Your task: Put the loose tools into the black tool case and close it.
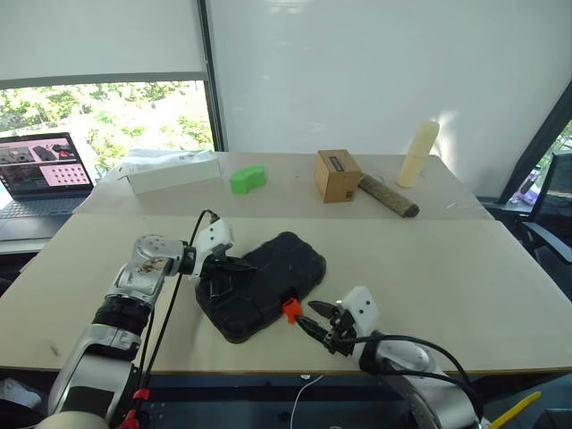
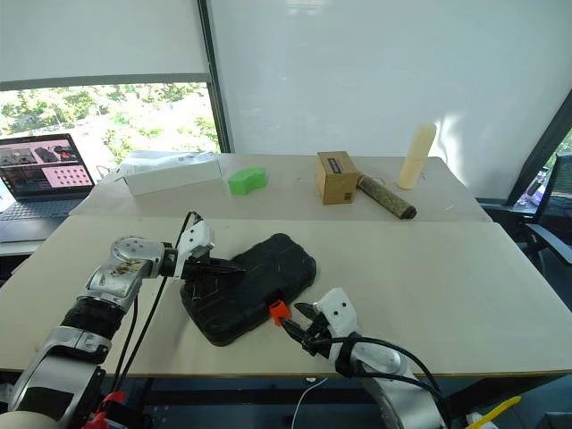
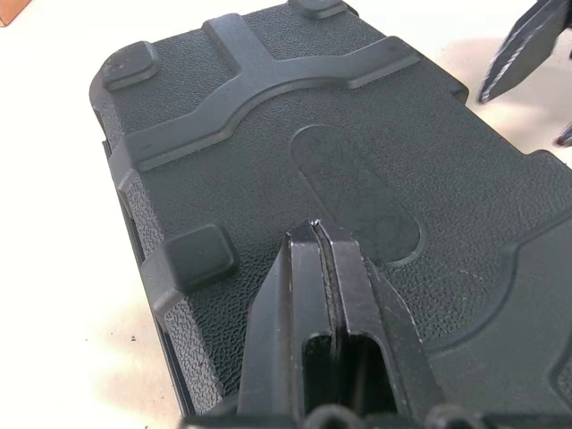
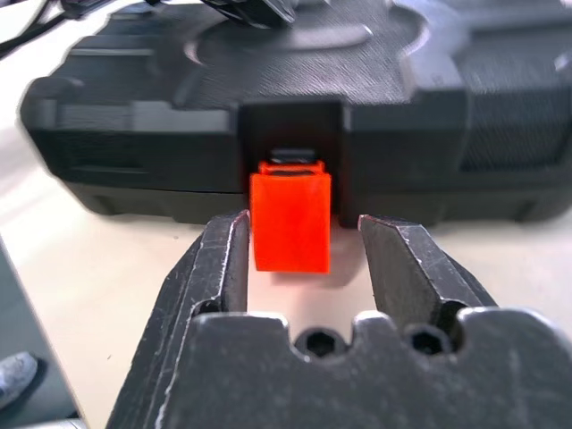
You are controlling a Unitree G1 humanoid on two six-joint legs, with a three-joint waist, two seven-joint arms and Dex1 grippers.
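1. The room is lying bright behind the work: a white wall (image 1: 357, 71), and a window (image 1: 107, 112) showing green trees on the robot's left.
2. The pale table (image 1: 465, 286) is carrying everything, with a second table (image 1: 286, 197) butting against its far edge.
3. The black tool case (image 1: 268, 277) is lying flat near the front middle of the table, its lid down; no loose tools are showing on the surface, so the packing step is judged done and the closing step is in hand.
4. On the far table a laptop (image 1: 40, 174), a white box (image 1: 174, 170), a green block (image 1: 248, 179), a cardboard box (image 1: 337, 175), a dark roll (image 1: 389, 197) and a cream cylinder (image 1: 418, 154) are standing well apart from the case.
5. The left gripper (image 3: 318, 234) is resting on the case lid with its fingers pressed together, holding nothing.
6. The right gripper (image 4: 304, 250) is standing partly open at the case's front edge, its jaws flanking the orange latch tab (image 4: 289, 219) without clamping it.
7. The latch is hanging outward, seemingly unfastened; the next move likely calls for pushing it up against the case while the lid is being held down.
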